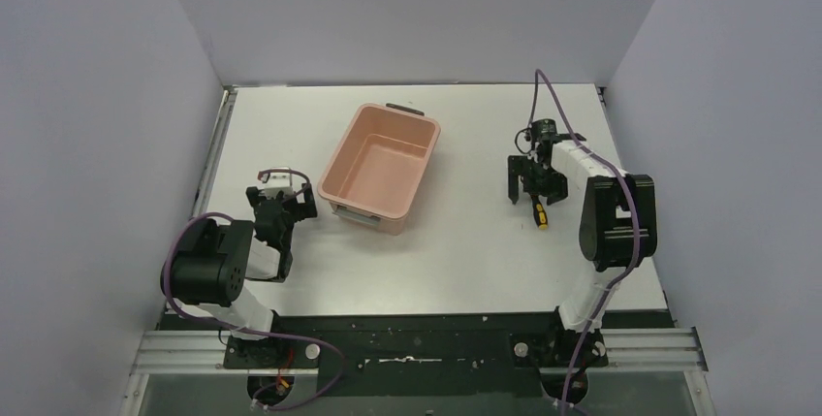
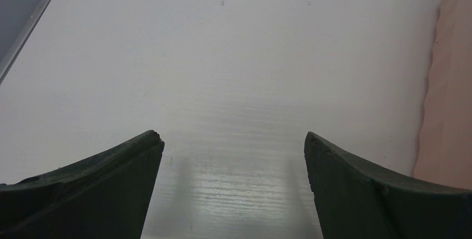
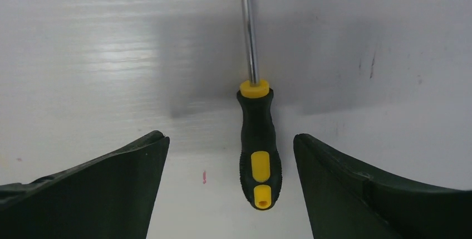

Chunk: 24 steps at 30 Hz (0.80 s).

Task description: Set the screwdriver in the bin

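Screwdriver (image 3: 259, 155): lay flat on the table (image 3: 111, 55), handle butt at 6 o'clock in my wrist view, shaft running off toward 12.
Right claw (image 3: 229, 137): spread wide and low, one finger on each side of the handle, neither touching it.
Step in hand: the reach before the grasp, as I judged it; nothing was lifted yet.
Next move: settle lower, pinch the black handle near its middle, then raise it level.
Bin (image 1: 334, 159): upright and open, at about 9 o'clock from the screwdriver in the overhead view, well apart.
In the way: nothing I could see, only the bin's near rim to clear.
Left claw (image 2: 234, 136): spread, holding nothing, the bin's wall at its 3 o'clock.
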### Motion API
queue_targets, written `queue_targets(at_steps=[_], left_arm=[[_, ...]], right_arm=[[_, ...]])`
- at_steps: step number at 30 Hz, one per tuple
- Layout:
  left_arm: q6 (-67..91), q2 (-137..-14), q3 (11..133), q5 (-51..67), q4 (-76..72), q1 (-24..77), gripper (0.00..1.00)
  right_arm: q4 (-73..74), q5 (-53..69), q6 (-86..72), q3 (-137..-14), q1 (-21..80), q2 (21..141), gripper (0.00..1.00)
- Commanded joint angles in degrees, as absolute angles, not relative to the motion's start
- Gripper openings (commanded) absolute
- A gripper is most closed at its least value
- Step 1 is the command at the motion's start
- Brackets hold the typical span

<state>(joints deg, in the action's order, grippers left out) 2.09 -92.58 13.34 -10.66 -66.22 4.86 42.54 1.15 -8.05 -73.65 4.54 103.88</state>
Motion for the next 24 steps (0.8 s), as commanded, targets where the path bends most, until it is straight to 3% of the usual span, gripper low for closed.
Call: queue_targets(at_steps=[1,3,5,9,20,24], left_arm=[[1.47,-92.20,14.41,-10.46,-69.52,4.66,0.97],[1.49,-92.21,14.41,-10.46,-69.51,4.61,0.97],[1.42,-92.23,14.46,-10.46,-69.43,4.66,0.97],[1.49,-92.22,14.42,-10.45,-69.46,4.66,0.97],[1.49,-92.20,14.42,-10.46,-69.51,4.66,0.97],[1.44,-92.20,14.43,-10.46,-69.45,4.65,0.97]], right_arm=[[38.43,2.39,-8.45,-70.94,3.31,105.91,0.84],[37.34,1.92,-8.69,-69.20,3.03,107.14,0.78],[36.85,1.43,-8.83,-67.99,2.70,108.14,0.63],[38.44,0.76,-8.81,-68.74,2.40,108.25,0.00],[56.07,8.22,-17.33,-93.76,3.23,98.14,0.00],[55.04,12.94,-22.59,-101.16,12.00,96.62,0.00]])
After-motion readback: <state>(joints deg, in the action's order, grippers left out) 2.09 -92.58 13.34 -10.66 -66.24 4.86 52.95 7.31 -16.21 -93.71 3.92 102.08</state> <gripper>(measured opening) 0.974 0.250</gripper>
